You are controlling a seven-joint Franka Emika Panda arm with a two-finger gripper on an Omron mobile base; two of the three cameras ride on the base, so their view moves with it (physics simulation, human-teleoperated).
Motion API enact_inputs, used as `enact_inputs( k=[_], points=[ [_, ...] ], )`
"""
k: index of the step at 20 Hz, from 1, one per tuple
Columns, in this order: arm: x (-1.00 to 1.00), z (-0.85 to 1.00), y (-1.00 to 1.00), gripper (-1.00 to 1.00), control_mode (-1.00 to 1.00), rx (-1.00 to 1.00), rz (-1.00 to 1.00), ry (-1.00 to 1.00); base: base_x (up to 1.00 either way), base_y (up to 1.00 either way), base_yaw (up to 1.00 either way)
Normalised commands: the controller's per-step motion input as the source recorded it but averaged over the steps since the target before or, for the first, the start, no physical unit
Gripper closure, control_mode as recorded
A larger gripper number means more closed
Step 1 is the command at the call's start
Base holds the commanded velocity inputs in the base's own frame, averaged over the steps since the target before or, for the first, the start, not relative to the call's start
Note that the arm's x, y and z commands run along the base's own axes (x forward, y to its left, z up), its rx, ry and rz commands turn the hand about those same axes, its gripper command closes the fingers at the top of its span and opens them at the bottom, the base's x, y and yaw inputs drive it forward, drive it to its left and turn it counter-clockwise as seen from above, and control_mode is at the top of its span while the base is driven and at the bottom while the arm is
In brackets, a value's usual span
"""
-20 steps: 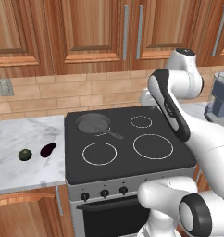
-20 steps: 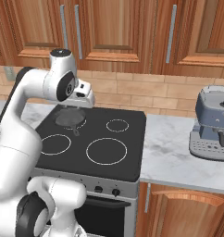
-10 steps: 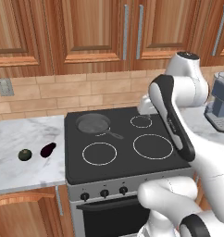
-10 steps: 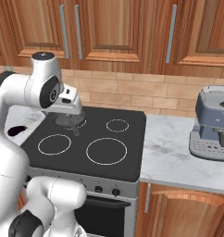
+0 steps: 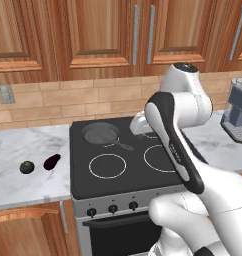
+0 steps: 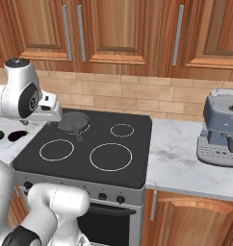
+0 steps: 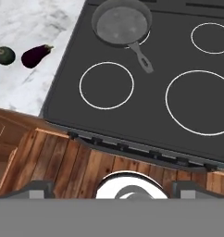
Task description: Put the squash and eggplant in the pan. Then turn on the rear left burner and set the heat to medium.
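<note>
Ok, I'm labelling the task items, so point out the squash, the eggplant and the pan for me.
squash (image 7: 4,55), hand view, middle of the green ball.
eggplant (image 7: 35,55), hand view, middle of the purple body.
pan (image 7: 121,24), hand view, bare floor of the pan.

Marble counter (image 5: 23,145) bears squash (image 5: 26,167) beside eggplant (image 5: 51,161); cooktop (image 5: 138,172) bears pan (image 5: 100,133).
</note>
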Motion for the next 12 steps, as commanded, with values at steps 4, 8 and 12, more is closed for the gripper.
enact_inputs(
  k=[4,8,12],
  points=[
    [0.00,0.00,0.51,-1.00,-1.00,0.00,0.07,0.00,0.00,0.00,0.00],
    [0.00,0.00,0.65,-1.00,-1.00,0.00,0.02,0.00,0.00,0.00,0.00],
    [0.00,-0.03,0.64,-1.00,-1.00,0.03,0.00,0.00,0.00,0.00,0.00]
  ],
)
